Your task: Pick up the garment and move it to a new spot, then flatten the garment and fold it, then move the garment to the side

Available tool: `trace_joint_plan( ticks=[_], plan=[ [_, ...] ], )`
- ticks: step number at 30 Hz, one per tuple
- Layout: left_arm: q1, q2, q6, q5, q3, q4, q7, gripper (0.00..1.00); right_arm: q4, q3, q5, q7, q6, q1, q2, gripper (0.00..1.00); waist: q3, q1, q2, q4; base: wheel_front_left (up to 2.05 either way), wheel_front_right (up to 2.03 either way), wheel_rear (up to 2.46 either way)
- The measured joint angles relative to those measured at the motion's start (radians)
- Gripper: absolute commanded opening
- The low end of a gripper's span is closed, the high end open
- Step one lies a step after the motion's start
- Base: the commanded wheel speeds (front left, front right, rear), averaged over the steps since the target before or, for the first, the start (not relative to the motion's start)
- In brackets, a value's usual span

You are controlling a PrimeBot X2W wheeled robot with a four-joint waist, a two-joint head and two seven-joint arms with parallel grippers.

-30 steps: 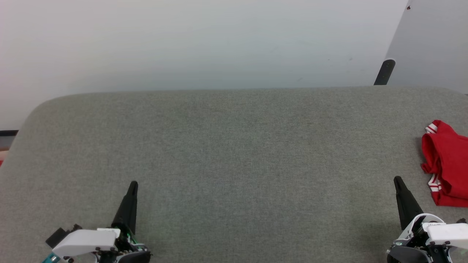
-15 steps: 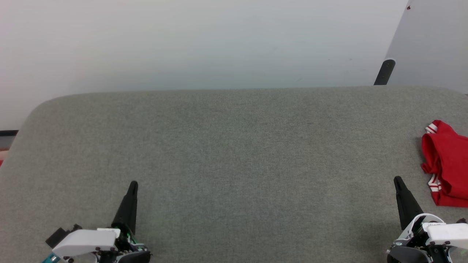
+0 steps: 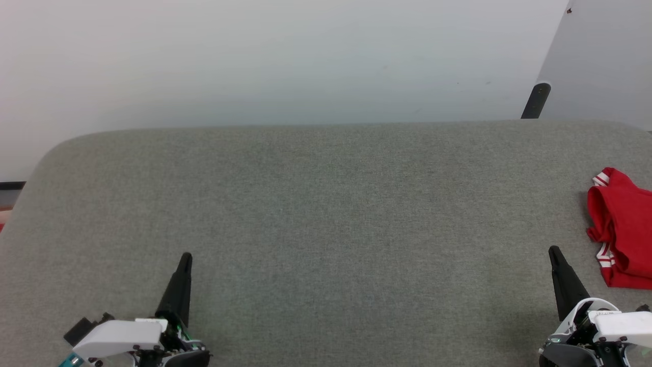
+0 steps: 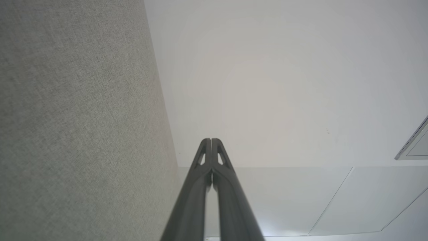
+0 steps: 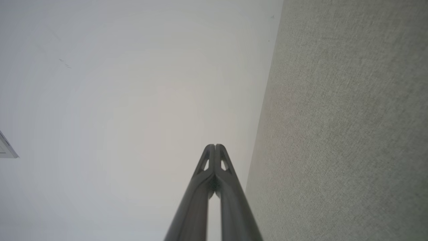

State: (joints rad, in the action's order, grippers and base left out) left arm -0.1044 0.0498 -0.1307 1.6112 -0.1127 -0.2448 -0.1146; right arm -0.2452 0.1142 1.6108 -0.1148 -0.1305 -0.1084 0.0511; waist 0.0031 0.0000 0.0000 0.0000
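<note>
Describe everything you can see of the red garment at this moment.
The garment is soft red cloth with red-and-white striped trim at its upper left corner and lower left edge. It lies bunched, not flattened, on the grey fabric surface at the head view's far right, cut off by the picture's edge. As far as can be seen, only the surface touches it; the shut right gripper stands apart, to its left.

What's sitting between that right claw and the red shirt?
Nothing; the head view shows bare grey surface between the right gripper and the garment.
</note>
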Motion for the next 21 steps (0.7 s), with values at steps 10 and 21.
trace_joint_plan(
  ticks=[10,21],
  plan=[
    [0.0,0.0,0.0,0.0,0.0,0.0,0.0,0.0,0.0,0.0,0.0,0.0,0.0,0.0,0.0,0.0,0.0,0.0,0.0,0.0,0.0,0.0,0.0],
    [0.0,0.0,0.0,0.0,0.0,0.0,0.0,0.0,0.0,0.0,0.0,0.0,0.0,0.0,0.0,0.0,0.0,0.0,0.0,0.0,0.0,0.0,0.0]
  ],
)
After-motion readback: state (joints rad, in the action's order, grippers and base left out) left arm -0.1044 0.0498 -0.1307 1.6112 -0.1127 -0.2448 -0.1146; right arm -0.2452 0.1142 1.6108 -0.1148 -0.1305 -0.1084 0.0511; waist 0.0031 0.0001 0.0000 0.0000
